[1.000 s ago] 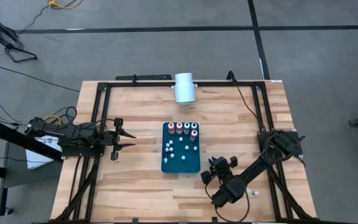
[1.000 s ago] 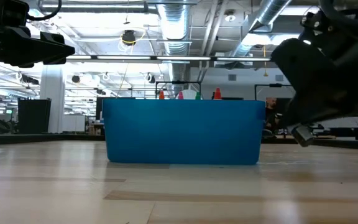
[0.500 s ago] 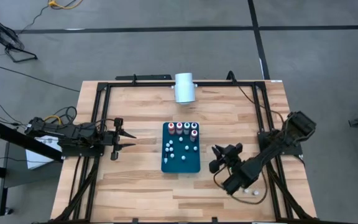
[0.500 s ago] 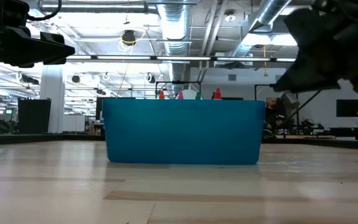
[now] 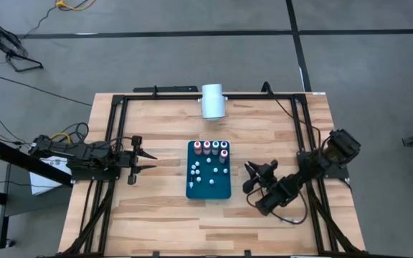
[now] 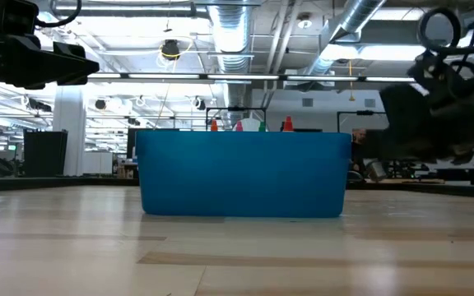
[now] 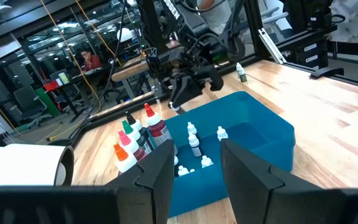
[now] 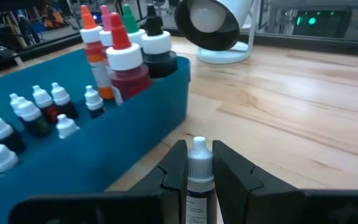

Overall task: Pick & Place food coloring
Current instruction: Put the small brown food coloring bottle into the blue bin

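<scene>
A blue tray (image 5: 209, 188) sits mid-table and holds the food coloring. Taller bottles (image 8: 120, 56) with red, green and dark bodies stand in a row at its far end. Several tiny whitish ones (image 8: 30, 112) stand nearer. Just right of the tray, my right gripper (image 5: 251, 175) is shut on one small white-capped bottle (image 8: 199, 155). My left gripper (image 5: 145, 161) waits level at the table's left, open, with nothing between its fingers (image 7: 160, 168). My right gripper pinches the small bottle's body just below the white cap (image 8: 199, 177) between its two fingers (image 8: 174, 171). The fingers lie close to level and point toward the tray's right side. The cap shows between the fingertips. The bottle is lifted clear of the table.
A large white cylinder (image 5: 213, 100) lies at the table's far edge behind the tray. Two loose small bottles stand on the wood near the right arm (image 5: 314, 168). A black frame (image 5: 113, 143) borders the table.
My right gripper, still shut on the small bottle, has gone from near the table's near edge toward the far edge, along the tray's right side. It has tipped from a downward slant to nearly level, and the arm has swung toward the right edge.
</scene>
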Tool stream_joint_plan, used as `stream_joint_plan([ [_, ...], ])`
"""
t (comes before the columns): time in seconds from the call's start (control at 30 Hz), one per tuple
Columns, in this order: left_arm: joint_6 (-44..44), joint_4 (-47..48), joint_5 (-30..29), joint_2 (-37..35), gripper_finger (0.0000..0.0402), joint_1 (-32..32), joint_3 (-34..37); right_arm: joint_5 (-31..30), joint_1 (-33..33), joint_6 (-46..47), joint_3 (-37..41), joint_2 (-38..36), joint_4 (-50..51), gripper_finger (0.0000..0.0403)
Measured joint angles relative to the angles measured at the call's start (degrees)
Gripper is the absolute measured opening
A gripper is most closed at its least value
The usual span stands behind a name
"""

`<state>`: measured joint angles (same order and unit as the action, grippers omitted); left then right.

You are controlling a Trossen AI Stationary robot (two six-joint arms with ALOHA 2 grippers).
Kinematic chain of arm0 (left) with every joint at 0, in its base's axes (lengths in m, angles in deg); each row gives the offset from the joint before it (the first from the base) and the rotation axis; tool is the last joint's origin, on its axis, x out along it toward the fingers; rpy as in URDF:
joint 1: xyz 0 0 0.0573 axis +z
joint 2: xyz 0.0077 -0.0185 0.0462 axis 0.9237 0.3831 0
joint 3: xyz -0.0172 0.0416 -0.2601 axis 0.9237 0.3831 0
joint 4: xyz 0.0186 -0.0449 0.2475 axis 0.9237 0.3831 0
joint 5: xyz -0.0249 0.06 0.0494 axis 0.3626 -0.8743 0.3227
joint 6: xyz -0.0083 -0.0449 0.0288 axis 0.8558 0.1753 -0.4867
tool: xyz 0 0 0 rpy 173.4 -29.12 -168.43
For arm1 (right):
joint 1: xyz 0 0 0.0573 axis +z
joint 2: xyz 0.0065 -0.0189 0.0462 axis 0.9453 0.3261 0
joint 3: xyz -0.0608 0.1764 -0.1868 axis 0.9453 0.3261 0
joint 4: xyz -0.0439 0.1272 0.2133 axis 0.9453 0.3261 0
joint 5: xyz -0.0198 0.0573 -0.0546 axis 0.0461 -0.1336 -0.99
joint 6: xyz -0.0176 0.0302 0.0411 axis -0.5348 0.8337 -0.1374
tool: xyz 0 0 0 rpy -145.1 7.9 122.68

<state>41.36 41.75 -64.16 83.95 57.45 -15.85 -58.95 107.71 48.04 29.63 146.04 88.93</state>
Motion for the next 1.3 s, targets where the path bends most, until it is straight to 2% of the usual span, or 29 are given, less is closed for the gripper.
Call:
stream_joint_plan([
  [0.2,0.02,-0.01,-0.02,0.00,0.0123,-0.02,0.00,-1.90,-1.40,-4.64,1.80,1.56,-6.15,0.0048],
  [0.37,0.02,0.00,-0.02,0.00,0.0123,0.00,0.00,-2.47,-2.70,-9.17,1.80,1.56,-6.95,0.0048],
  [0.7,-0.03,0.00,-0.02,0.00,0.0123,-0.02,0.00,-1.41,-5.50,-11.19,1.80,1.84,-7.96,0.0048],
  [1.03,-0.07,0.00,-0.02,0.00,0.0123,0.00,0.00,-2.84,-6.15,-14.11,1.82,10.02,-20.31,0.0048],
  [1.3,0.02,-0.02,-0.02,-0.02,0.0123,0.00,0.00,-2.91,-6.52,-17.06,1.85,11.73,-25.01,0.0070],
])
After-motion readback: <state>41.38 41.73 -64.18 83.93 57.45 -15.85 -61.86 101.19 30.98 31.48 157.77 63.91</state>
